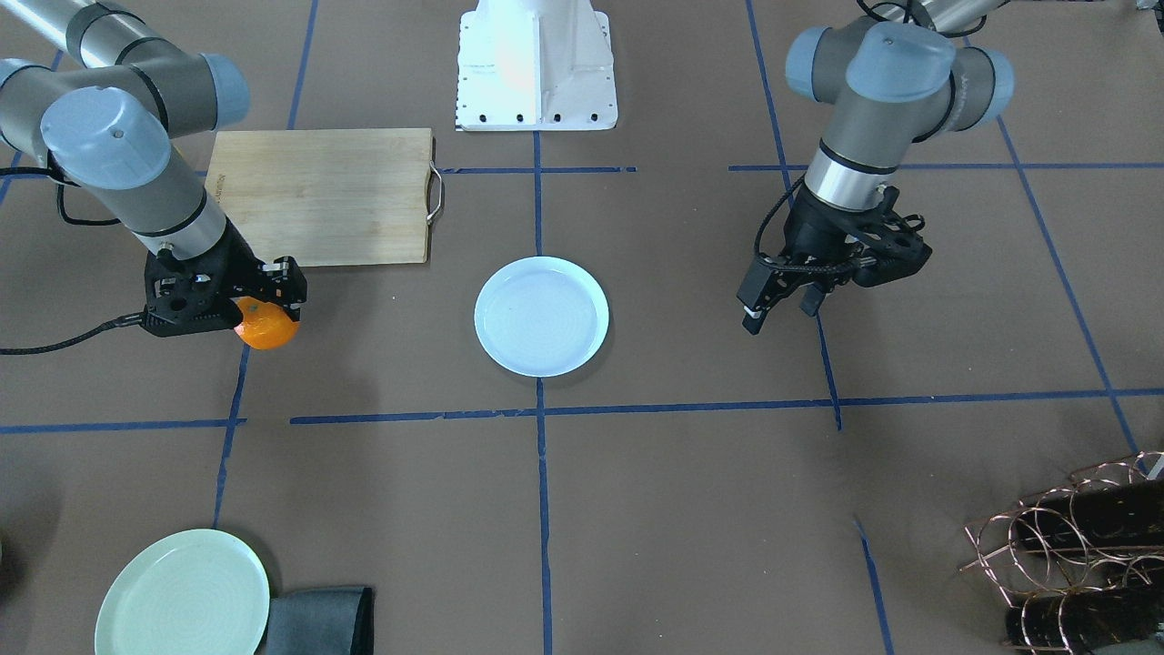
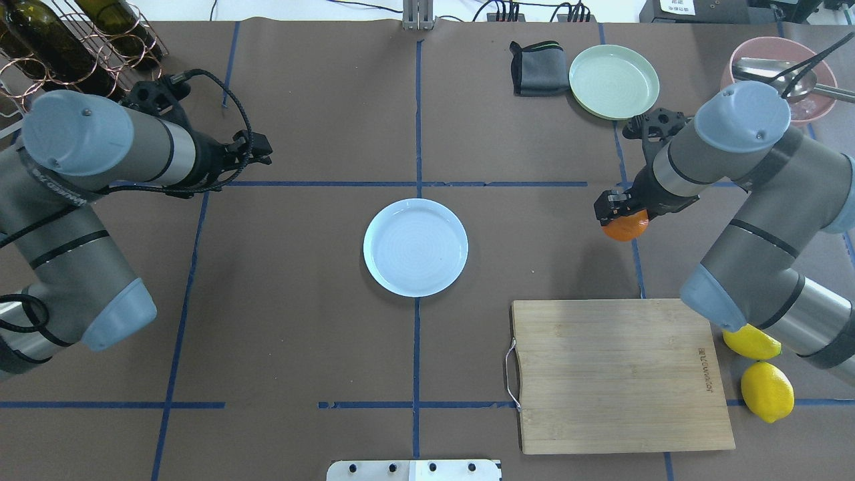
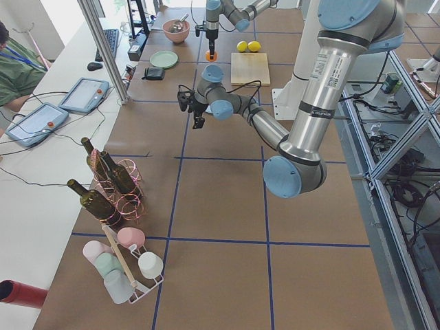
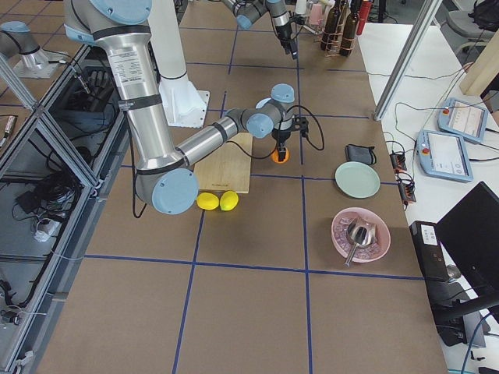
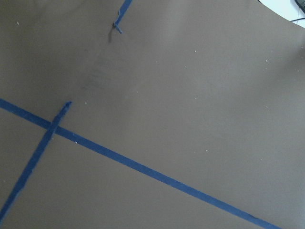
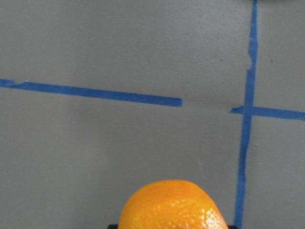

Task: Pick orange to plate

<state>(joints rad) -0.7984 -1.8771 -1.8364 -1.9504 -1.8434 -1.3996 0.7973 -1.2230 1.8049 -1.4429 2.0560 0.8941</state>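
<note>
Plate (image 2: 415, 247) mid table (image 2: 300, 321), orange (image 2: 626, 231) well to its right, board (image 2: 614, 374) nearer robot, 2 lemons (image 2: 767, 391) beside.

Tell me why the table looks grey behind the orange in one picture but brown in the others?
Right wrist view: its colours seem to run cool, so the table reads grey, and the orange is so close that the bottom edge cuts it off. Overhead view: the same table shows brown under even light. Front-facing view: brown again, though the white base glares and looks washed out.
</note>
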